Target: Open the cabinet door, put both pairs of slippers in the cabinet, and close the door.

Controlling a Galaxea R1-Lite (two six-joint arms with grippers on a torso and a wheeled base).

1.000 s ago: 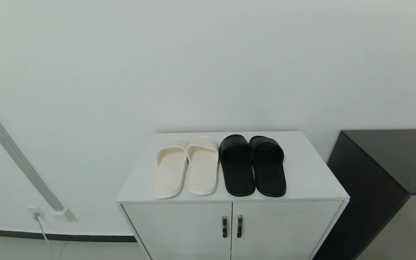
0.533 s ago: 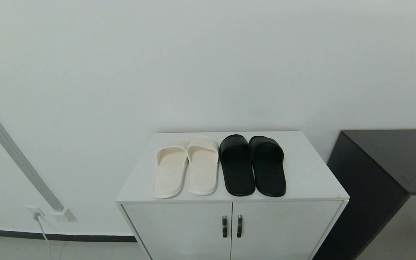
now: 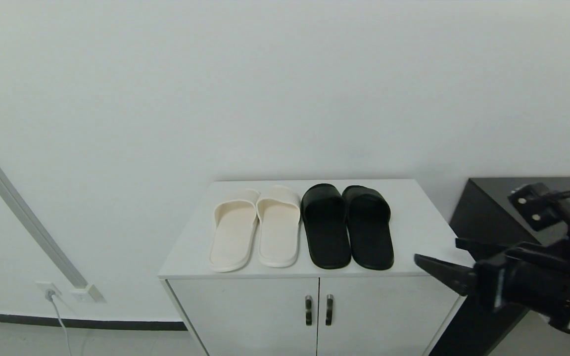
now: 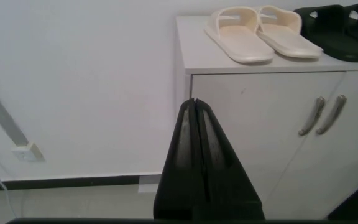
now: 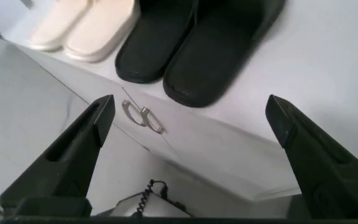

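Head view puts the right end effector point(image 3: 436, 249) nearest, spread wide off the front right corner of the cabinet point(image 3: 423, 232); the left end effector point(image 4: 194, 106) hangs low, pressed together. Both doors point(image 3: 245, 316) are shut, so I'd pinch the right handle point(image 3: 328, 309) squarely and swing outward. On top beyond, cream slippers point(image 3: 255, 230) and black slippers point(image 3: 347, 227) lie paired, toes to the wall point(image 3: 285, 99).

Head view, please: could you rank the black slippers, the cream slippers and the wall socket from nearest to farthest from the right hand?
1. Black slippers, on the right half of the cabinet top, nearest the right hand.
2. Cream slippers, beside them on the left half.
3. Wall socket, low down at the far left.
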